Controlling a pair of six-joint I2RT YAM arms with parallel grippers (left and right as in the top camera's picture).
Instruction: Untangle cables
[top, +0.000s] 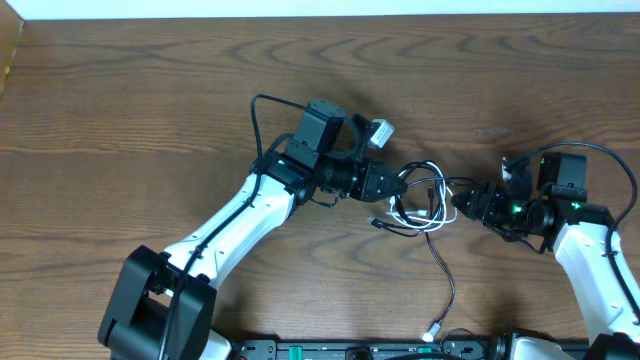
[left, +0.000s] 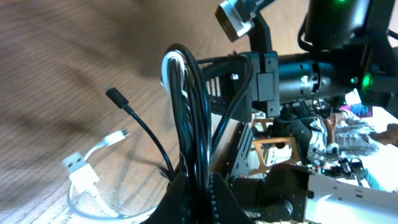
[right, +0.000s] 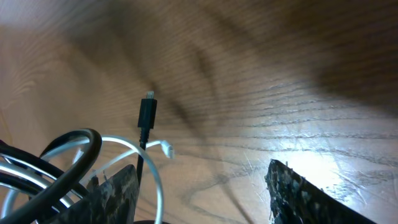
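Overhead: left hand (top: 398, 186) clamps looped cables (top: 425, 203), one tail running down-frame; right hand (top: 462, 204) released

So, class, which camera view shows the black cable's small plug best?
Right wrist: the black plug is close and sharp, its tip visible. Left wrist shows it smaller and farther off; overhead, it is only a speck.

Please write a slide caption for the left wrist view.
Shut left gripper holds looped thin black cable; thin white cable's plug hangs above wooden table.
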